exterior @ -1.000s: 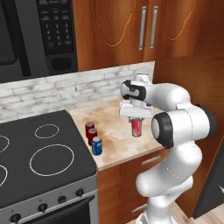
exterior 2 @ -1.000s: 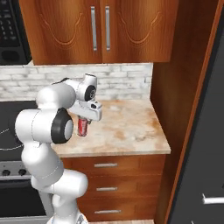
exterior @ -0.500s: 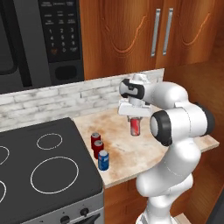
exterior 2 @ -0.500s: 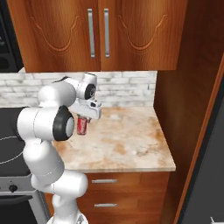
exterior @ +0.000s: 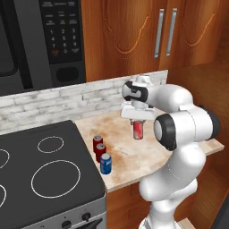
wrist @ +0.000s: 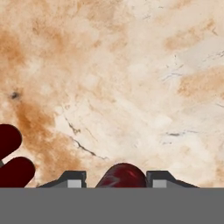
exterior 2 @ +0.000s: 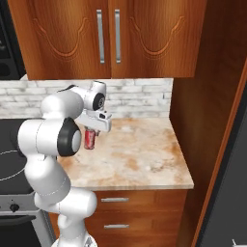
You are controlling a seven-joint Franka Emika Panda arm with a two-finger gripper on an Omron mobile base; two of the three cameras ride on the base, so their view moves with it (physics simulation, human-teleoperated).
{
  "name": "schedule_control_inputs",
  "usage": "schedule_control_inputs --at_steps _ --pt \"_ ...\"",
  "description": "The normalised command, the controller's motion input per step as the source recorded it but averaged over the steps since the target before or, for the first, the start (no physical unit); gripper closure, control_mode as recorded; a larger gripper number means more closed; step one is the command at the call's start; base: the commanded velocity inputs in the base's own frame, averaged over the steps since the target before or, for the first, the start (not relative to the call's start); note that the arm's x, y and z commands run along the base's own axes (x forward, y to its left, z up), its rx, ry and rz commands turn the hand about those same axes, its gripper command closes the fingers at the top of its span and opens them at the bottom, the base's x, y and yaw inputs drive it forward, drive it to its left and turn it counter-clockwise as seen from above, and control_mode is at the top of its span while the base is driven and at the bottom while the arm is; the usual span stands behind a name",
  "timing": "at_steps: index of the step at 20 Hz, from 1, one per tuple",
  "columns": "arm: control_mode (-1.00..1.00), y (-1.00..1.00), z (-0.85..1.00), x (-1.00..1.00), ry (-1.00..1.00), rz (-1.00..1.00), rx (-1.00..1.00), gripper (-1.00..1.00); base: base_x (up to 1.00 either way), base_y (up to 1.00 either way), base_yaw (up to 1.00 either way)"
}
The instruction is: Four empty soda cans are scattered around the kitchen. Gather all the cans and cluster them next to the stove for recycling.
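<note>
**Red can in the grip, three more waiting by the stove**

Red and upright, the fourth soda can (exterior: 138, 129) hangs under our gripper (exterior: 138, 127), whose two fingers stand closed on its sides; in the hand view its dark red body (wrist: 124, 175) sits squarely between the finger tips. From the right base view the same can (exterior 2: 89, 138) shows below the hand, its long axis vertical, seemingly lifted off the marbled counter (exterior 2: 144, 159) rather than standing on it.

The relation that matters to us is this: the cluster lies to the left of the held can and a little nearer to the base. Three soda cans stand there in a short row beside the stove (exterior: 40, 174), just off the right edge of its black glass: a red one (exterior: 97, 143) farthest back, a second red one (exterior: 100, 152) touching or nearly touching it, and the blue one (exterior: 106, 163) nearest the counter's front edge. Two of them show as dark red rounds at the left edge of the hand view.

We judge the task nearly complete: the carried can needs to travel left across bare counter and come down upright next to the row, close enough to count as clustered yet without knocking the standing cans over.

No open container is in sight; the wooden cabinets (exterior: 179, 36) above are shut.
</note>
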Motion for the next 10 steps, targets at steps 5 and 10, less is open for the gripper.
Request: schedule_control_inputs --at_steps 5,10 --pt "1.00 0.00 0.00 0.00 0.00 0.00 0.00 1.00 0.01 0.19 0.00" --pt "-1.00 0.03 -0.06 0.00 -0.01 0.00 0.01 1.00 0.00 0.00 0.00"
